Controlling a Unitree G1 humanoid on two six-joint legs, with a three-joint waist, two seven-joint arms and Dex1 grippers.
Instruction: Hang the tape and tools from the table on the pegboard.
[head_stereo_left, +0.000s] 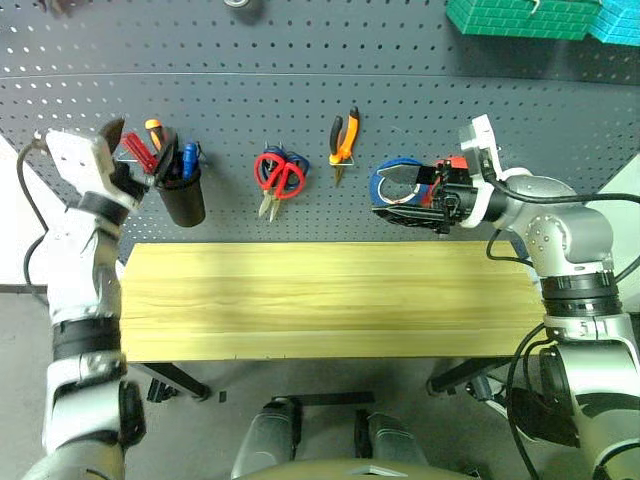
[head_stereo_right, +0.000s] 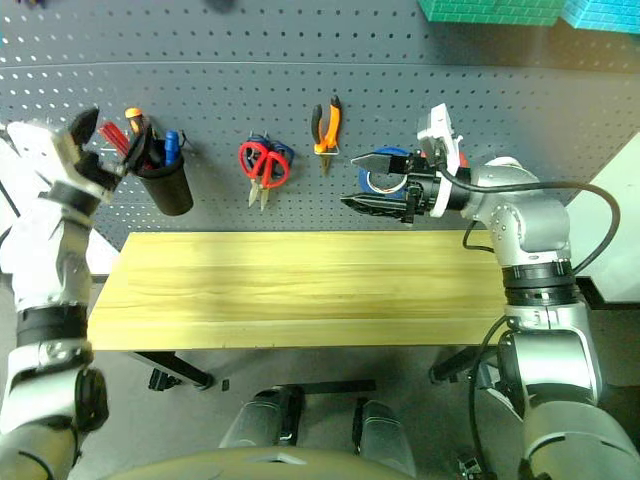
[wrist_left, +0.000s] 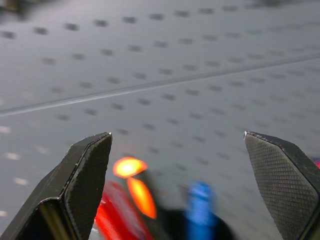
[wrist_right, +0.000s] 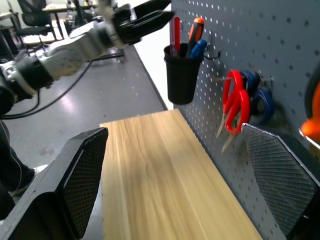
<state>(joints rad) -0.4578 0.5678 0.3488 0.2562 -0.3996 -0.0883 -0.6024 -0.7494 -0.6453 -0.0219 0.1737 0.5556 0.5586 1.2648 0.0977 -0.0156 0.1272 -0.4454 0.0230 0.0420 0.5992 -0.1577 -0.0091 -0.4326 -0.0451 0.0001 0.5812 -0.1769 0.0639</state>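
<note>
On the pegboard (head_stereo_left: 300, 80) hangs a black cup (head_stereo_left: 183, 195) holding the red-handled screwdriver (head_stereo_left: 138, 152) beside orange and blue ones. My left gripper (head_stereo_left: 137, 148) is open, its fingers spread on either side of the red handle at the cup's rim. Red scissors (head_stereo_left: 281, 177) hang over blue ones, and the orange-and-black pliers (head_stereo_left: 343, 138) hang to their right. My right gripper (head_stereo_left: 385, 190) is open and empty, pointing left in front of a blue roll (head_stereo_left: 392, 172). The table (head_stereo_left: 320, 300) is bare. The tape is in view.
A red-orange roll (head_stereo_left: 456, 163) shows behind my right wrist. Green (head_stereo_left: 520, 15) and cyan (head_stereo_left: 620, 20) bins sit along the pegboard's top right. A white surface edges the scene at the far right (head_stereo_left: 625, 215).
</note>
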